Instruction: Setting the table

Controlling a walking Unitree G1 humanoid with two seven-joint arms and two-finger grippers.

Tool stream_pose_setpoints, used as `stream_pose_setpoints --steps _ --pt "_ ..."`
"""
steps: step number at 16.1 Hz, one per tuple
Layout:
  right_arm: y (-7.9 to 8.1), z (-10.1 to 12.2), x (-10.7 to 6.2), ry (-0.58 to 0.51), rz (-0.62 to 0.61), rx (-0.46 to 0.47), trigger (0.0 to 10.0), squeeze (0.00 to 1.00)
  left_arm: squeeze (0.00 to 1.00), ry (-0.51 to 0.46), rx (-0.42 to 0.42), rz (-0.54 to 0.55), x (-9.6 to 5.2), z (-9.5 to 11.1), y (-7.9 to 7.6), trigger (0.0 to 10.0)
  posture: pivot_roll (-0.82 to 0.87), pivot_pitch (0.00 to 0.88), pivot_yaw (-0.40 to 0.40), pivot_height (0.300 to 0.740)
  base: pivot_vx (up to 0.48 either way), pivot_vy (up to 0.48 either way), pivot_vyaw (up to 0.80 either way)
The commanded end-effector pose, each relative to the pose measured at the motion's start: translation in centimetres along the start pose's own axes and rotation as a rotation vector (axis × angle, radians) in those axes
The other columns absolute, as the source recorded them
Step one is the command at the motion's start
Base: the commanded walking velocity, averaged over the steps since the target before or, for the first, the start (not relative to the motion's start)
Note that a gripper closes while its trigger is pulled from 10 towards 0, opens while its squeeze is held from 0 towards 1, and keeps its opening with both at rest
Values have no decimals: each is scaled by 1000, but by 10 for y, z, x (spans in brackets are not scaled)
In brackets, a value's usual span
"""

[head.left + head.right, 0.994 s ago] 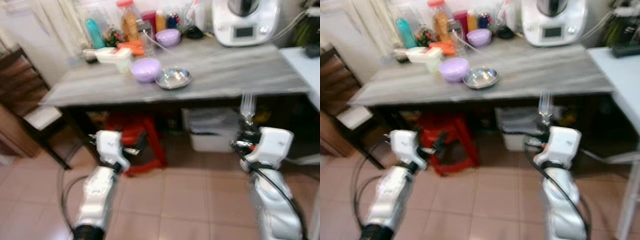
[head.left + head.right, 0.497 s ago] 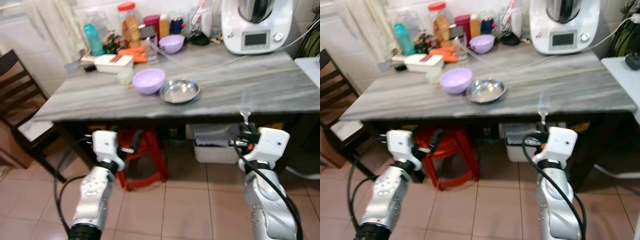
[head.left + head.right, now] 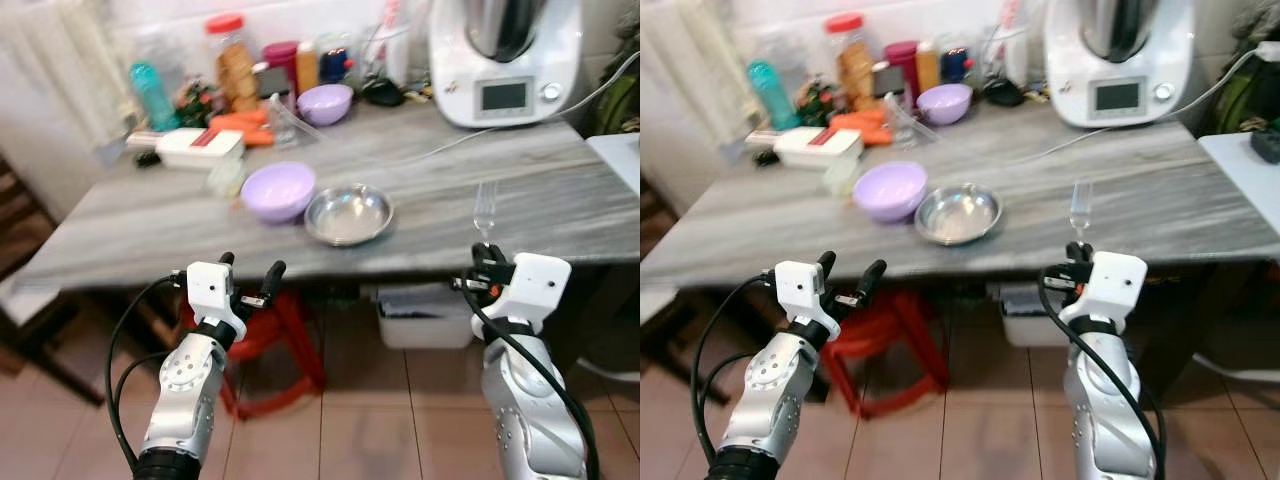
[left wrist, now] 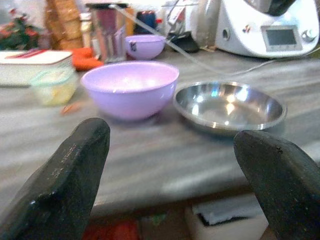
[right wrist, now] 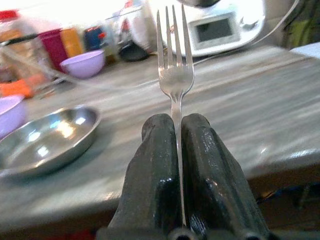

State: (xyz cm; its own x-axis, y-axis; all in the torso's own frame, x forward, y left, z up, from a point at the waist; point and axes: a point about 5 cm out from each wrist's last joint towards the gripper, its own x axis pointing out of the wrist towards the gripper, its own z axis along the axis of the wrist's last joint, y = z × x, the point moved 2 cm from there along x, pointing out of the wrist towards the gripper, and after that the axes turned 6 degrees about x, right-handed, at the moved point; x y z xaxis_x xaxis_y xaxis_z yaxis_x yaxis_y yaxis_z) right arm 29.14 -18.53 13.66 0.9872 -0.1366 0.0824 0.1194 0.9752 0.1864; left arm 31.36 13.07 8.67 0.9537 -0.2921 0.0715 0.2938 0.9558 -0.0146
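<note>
So the right pincer [image 5: 176, 145] is pinching a fork [image 5: 172, 65] by the handle, tines pointing forward, sitting lower right of centre in the head views, just in front of the near edge of the counter [image 3: 560, 190]. The left pincer [image 3: 248, 272] is lower left of centre, fingers [image 4: 65, 175] spread wide with nothing between them, also just short of the counter edge.

Counter itself is a long grey, streaky stone-look top that takes up the whole middle of the frame. Around the centre there's a shiny steel dish [image 3: 348, 214] touching or nearly touching a lilac bowl [image 3: 278, 191] on its left. Back along the wall, top of the frame, it's pretty cluttered: a smaller lilac bowl [image 3: 325, 103], a tall jar with a red lid [image 3: 232, 60], a teal bottle [image 3: 152, 93], a white lidded box [image 3: 191, 147], something orange beside it, plus more bottles too blurry to name. Upper right is a big white kitchen machine [image 3: 503, 55] with a small display, and its cord trails across the counter.

Under the counter there's a red stool [image 3: 270, 330] and a white bin [image 3: 425, 312], on a pinkish tiled floor [image 3: 350, 440].
</note>
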Motion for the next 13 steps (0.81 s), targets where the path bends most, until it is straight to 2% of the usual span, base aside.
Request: stream_pose_setpoints --steps 1,6,11,13 --pt "0 3 2 -8 5 -1 10000 0 0 -3 0 -8 1 1 -2 10000 -150 0 144 740 401 0 0" --pt "0 1 2 -2 4 -2 10000 0 0 12 -5 -25 -4 -2 -3 10000 -149 0 140 740 389 0 -91" --pt "2 -1 2 10 22 -8 10000 0 0 24 7 -13 -16 -5 3 10000 -141 0 132 740 320 0 0" --pt "1 -3 2 19 21 -1 10000 0 0 30 4 -17 -21 -7 4 10000 -139 0 131 740 0 0 0"
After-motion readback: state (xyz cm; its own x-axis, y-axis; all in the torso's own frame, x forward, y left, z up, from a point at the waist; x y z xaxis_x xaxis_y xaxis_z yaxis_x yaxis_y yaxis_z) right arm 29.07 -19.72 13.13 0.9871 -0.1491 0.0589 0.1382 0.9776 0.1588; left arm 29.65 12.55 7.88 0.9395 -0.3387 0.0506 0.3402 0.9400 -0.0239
